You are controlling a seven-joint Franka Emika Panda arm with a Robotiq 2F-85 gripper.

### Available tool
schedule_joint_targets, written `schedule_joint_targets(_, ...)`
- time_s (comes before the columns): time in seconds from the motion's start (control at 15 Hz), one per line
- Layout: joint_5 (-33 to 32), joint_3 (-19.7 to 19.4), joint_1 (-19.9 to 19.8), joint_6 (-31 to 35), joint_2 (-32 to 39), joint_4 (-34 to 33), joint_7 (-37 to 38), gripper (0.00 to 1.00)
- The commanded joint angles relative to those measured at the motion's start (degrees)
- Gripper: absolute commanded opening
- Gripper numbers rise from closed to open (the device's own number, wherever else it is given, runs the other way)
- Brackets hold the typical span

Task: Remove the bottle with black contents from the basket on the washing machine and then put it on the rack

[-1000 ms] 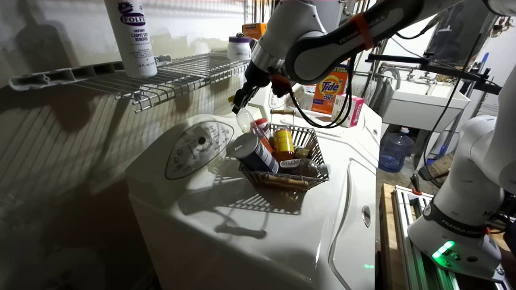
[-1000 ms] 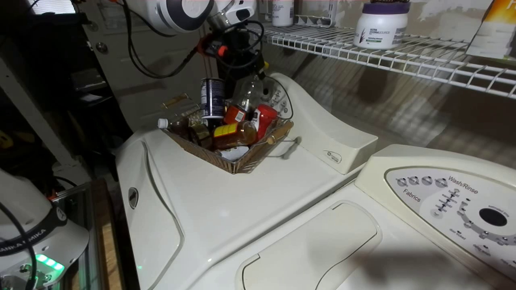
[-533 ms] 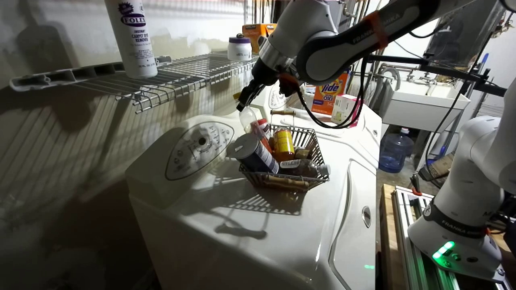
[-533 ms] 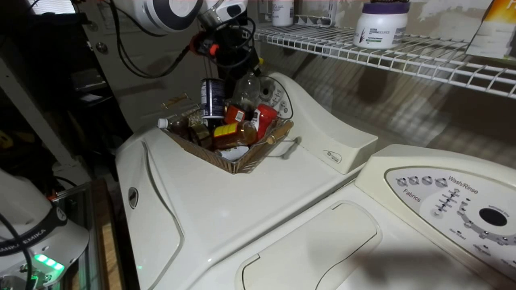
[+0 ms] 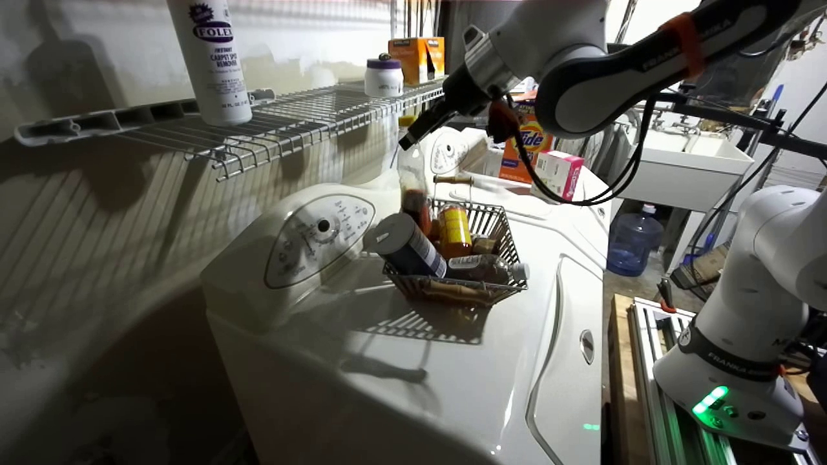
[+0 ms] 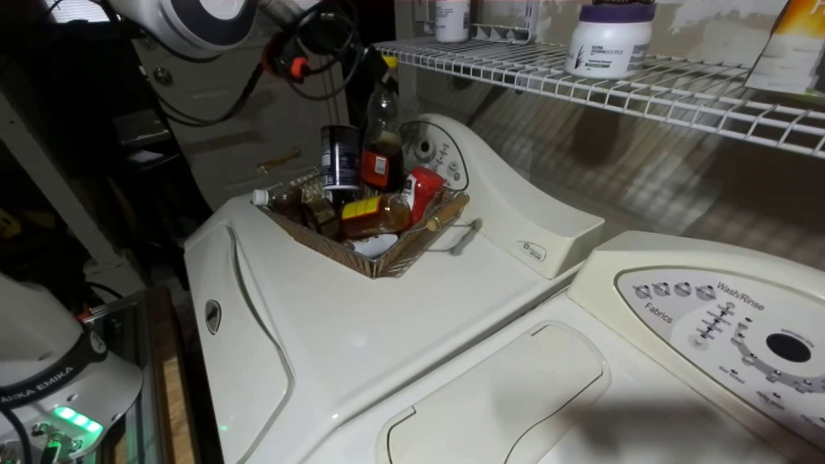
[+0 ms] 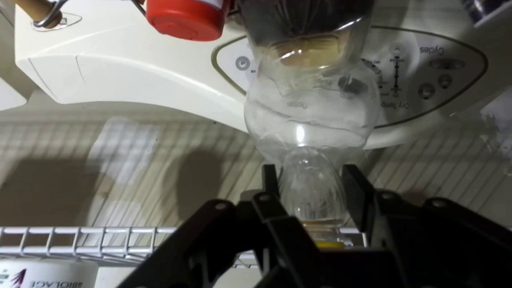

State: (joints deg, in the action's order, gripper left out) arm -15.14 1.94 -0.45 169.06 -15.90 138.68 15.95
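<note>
The bottle with black contents (image 5: 413, 174) stands nearly upright at the back of the basket (image 5: 510, 242). It has a clear upper part, dark liquid below and a yellow cap; it also shows in an exterior view (image 6: 383, 145) and in the wrist view (image 7: 308, 108). My gripper (image 7: 312, 182) has its fingers on both sides of the bottle's neck and is shut on it. The bottle's bottom is hidden behind other items, so I cannot tell if it touches the basket. The basket sits on the washing machine (image 6: 348, 335). The white wire rack (image 5: 310, 123) runs along the wall above.
A dark blue can (image 5: 407, 245), a red-capped container (image 6: 422, 190) and several bottles crowd the basket. A tall white bottle (image 5: 213, 71), a purple-lidded jar (image 6: 609, 42) and an orange box (image 5: 413, 58) stand on the rack. The control panel (image 5: 320, 239) rises behind the basket.
My gripper has risen and swung away from the can's side, toward the orange box. The bottle has gone from tilted to nearly upright and higher, showing its dark contents and red label.
</note>
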Motion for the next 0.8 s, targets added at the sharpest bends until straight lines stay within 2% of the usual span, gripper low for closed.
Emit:
schedule_joint_targets(0.0, -3.8, 2.6, -3.7, 3.3, -6.4, 3.7, 4.0, 0.19)
schedule_joint_targets(0.33, -4.2, 6.1, -6.5, 1.4, -10.9, 3.2, 4.7, 0.19)
schedule_joint_targets(0.73, -3.4, 9.8, -7.4, -2.8, -15.7, -0.4, 3.8, 0.19)
